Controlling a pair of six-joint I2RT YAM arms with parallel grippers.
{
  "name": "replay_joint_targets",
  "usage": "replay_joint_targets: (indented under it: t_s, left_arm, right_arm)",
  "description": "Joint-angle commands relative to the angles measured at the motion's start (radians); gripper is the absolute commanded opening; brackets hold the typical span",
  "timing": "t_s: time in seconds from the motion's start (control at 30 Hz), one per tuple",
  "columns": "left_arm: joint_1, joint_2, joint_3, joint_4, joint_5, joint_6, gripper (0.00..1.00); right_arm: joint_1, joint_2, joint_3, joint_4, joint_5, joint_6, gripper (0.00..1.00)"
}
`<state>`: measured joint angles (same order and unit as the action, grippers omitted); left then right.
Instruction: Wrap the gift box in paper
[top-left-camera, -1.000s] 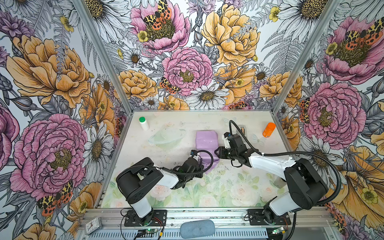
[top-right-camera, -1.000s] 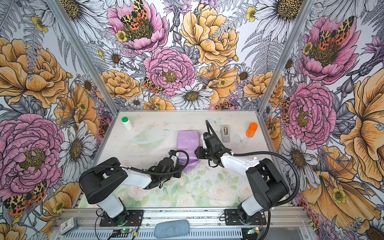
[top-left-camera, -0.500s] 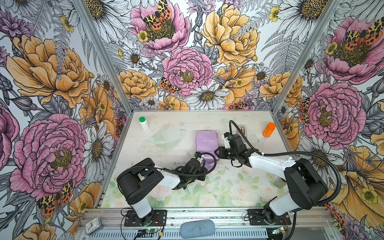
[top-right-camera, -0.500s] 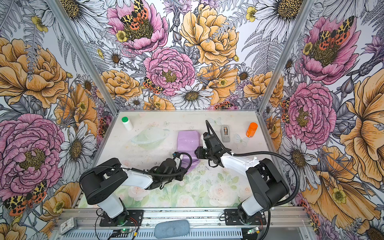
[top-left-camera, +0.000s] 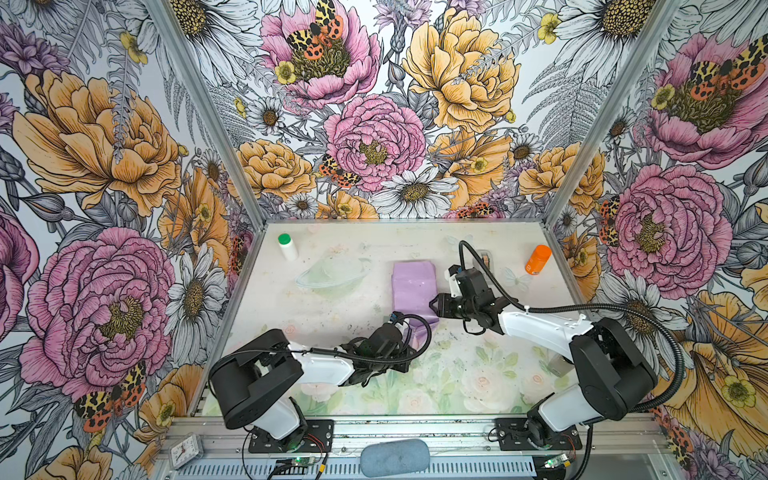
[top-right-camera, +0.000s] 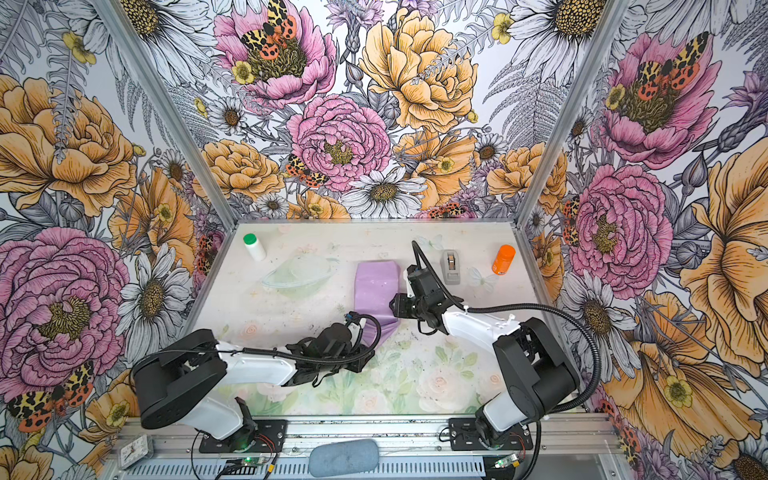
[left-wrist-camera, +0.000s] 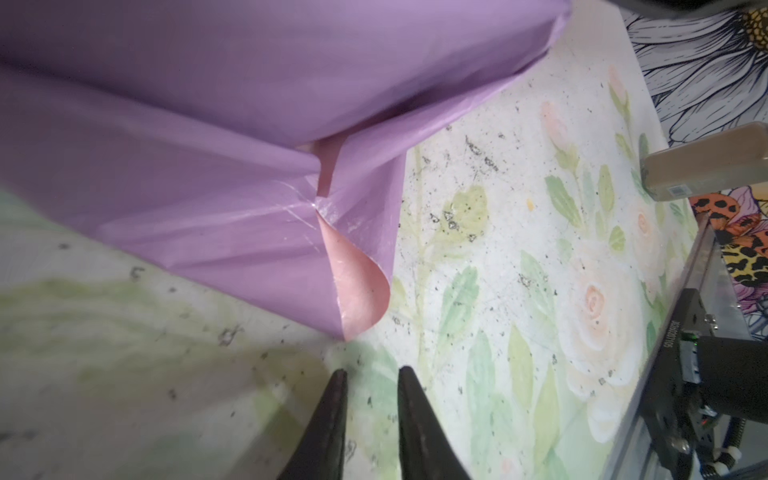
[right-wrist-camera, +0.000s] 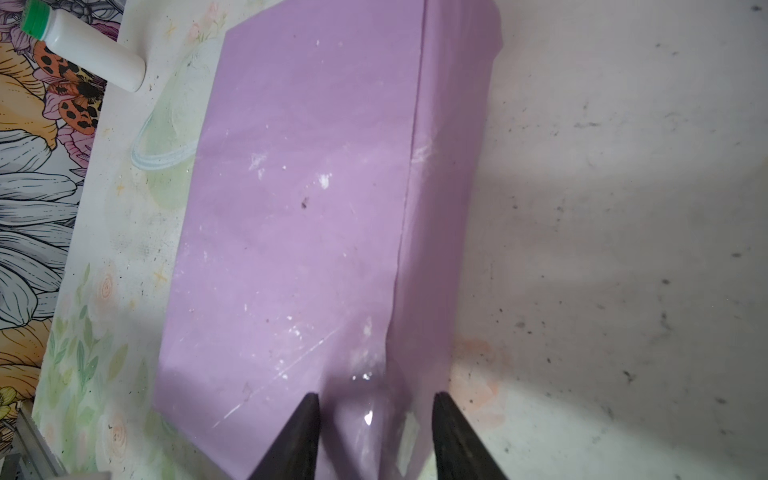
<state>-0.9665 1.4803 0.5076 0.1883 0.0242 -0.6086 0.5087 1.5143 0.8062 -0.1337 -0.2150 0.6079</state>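
The paper (top-left-camera: 413, 286) (top-right-camera: 376, 286) looks lilac and lies folded around a box shape in mid table; the gift box itself is hidden under it. Its near end trails loose, with a corner flap (left-wrist-camera: 357, 286) curled up to show a pink underside. My left gripper (left-wrist-camera: 371, 374) (top-left-camera: 409, 353) is open just short of that flap, with nothing between its fingers. My right gripper (right-wrist-camera: 376, 399) (top-left-camera: 432, 305) is open at the wrapped shape's right near corner. Its fingers stand on either side of a raised paper ridge (right-wrist-camera: 370, 415) without pinching it.
A white bottle with a green cap (top-left-camera: 286, 247) lies at the back left. At the back right stand an orange bottle (top-left-camera: 538, 259) and a grey tape dispenser (top-right-camera: 450, 266). A brownish block (left-wrist-camera: 706, 162) lies by the right arm's base. Metal rails edge the table.
The left jaws have parted, leaving the paper's loose end free. The right jaws stand slightly wider. The left arm has shifted; the right arm has hardly shifted.
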Motion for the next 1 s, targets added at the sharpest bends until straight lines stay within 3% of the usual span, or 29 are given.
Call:
replay_joint_targets:
  t_s: [0.0, 0.17, 0.33, 0.47, 0.7, 0.97]
  left_arm:
    - [0.009, -0.124, 0.078, -0.187, -0.111, 0.049, 0.41]
    - [0.118, -0.235, 0.122, -0.28, -0.107, 0.021, 0.62]
    - [0.266, -0.216, 0.119, -0.269, -0.021, 0.0, 0.66]
    - [0.328, -0.16, 0.114, -0.194, 0.063, -0.005, 0.65]
    - [0.329, -0.015, 0.133, -0.042, 0.17, -0.02, 0.61]
    - [0.272, 0.003, 0.11, 0.043, 0.16, -0.049, 0.59]
  right_arm:
    - [-0.006, -0.054, 0.017, -0.069, -0.007, -0.014, 0.5]
    - [-0.031, -0.086, 0.046, -0.127, -0.028, -0.022, 0.53]
    - [-0.055, -0.05, 0.103, -0.18, -0.036, -0.054, 0.55]
    - [-0.058, 0.029, 0.153, -0.201, -0.07, -0.071, 0.54]
    - [-0.048, 0.131, 0.201, -0.201, -0.127, -0.089, 0.49]
    - [-0.025, 0.194, 0.247, -0.181, -0.183, -0.101, 0.46]
